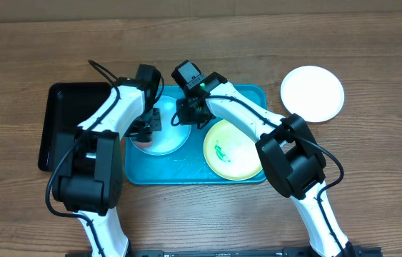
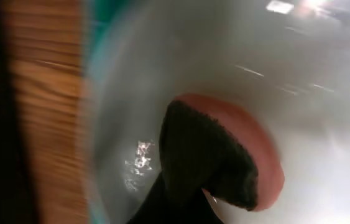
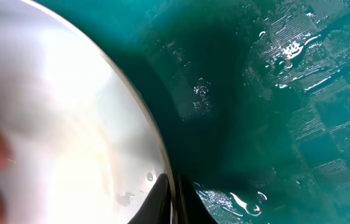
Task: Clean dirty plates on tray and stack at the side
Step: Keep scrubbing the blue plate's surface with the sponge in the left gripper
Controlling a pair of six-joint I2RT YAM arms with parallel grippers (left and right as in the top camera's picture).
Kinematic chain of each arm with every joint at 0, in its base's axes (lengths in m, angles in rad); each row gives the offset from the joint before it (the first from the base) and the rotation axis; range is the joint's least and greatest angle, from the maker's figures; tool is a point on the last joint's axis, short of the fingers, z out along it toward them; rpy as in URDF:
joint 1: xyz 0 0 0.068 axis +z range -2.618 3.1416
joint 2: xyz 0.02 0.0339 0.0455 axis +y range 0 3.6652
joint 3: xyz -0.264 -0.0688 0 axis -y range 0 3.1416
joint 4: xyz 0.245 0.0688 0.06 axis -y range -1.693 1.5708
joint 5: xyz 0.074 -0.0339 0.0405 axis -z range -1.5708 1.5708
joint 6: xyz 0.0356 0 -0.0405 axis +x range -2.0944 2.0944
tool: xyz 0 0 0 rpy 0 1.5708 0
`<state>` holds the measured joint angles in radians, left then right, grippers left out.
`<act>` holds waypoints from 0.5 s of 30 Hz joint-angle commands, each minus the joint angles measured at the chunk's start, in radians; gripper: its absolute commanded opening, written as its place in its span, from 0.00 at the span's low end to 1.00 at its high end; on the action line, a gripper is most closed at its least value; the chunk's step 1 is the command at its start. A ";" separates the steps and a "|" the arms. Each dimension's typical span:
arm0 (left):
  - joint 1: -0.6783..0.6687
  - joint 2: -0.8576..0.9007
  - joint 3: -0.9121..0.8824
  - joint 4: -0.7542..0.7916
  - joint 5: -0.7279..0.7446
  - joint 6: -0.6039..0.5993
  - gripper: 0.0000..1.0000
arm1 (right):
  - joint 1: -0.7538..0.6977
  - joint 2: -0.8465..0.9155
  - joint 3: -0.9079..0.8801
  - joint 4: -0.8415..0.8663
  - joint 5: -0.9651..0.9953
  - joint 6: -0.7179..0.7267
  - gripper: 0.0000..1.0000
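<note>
The light cyan plate (image 1: 166,140) lies at the left of the turquoise tray (image 1: 186,173). My left gripper (image 1: 146,126) is shut on a pink sponge with a dark scrub face (image 2: 249,155) and presses it on this plate (image 2: 324,93); the left wrist view is blurred. My right gripper (image 1: 189,114) is shut on the plate's right rim (image 3: 153,146), with its fingers (image 3: 175,196) pinching the edge above the wet tray (image 3: 268,93). The yellow-green plate (image 1: 233,148) lies at the right of the tray and has a teal smear. The white plate (image 1: 313,93) lies on the table at the right, off the tray.
A smaller black tray (image 1: 63,125) lies left of the turquoise tray, under my left arm. The wooden table (image 1: 372,178) surrounds both trays. Water drops lie on the tray floor (image 3: 286,46).
</note>
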<state>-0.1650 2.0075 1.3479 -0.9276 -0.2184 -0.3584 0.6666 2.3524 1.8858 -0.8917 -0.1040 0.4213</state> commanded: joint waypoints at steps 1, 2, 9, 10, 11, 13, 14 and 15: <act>0.061 0.034 0.023 0.043 -0.048 -0.026 0.04 | -0.006 0.028 -0.037 -0.015 0.059 -0.002 0.04; 0.064 0.034 0.034 0.096 0.100 -0.026 0.04 | -0.006 0.029 -0.037 -0.014 0.059 -0.002 0.04; 0.043 0.035 0.027 0.244 0.500 -0.024 0.04 | -0.006 0.029 -0.037 -0.015 0.059 -0.002 0.04; 0.035 0.035 0.027 0.237 0.505 -0.024 0.04 | -0.006 0.028 -0.037 -0.015 0.059 -0.002 0.04; 0.024 0.035 0.027 0.221 0.505 -0.023 0.04 | -0.006 0.028 -0.037 -0.015 0.059 -0.002 0.04; 0.005 0.035 0.027 0.182 0.499 -0.005 0.04 | -0.006 0.028 -0.037 -0.015 0.059 -0.002 0.04; -0.003 0.035 0.027 0.159 0.485 0.025 0.04 | -0.006 0.029 -0.037 -0.015 0.059 -0.002 0.04; -0.010 0.035 0.027 0.130 0.445 0.042 0.04 | -0.006 0.029 -0.037 -0.016 0.059 -0.002 0.04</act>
<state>-0.1410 2.0167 1.3624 -0.7425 0.1951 -0.3641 0.6666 2.3516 1.8858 -0.8902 -0.1036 0.4221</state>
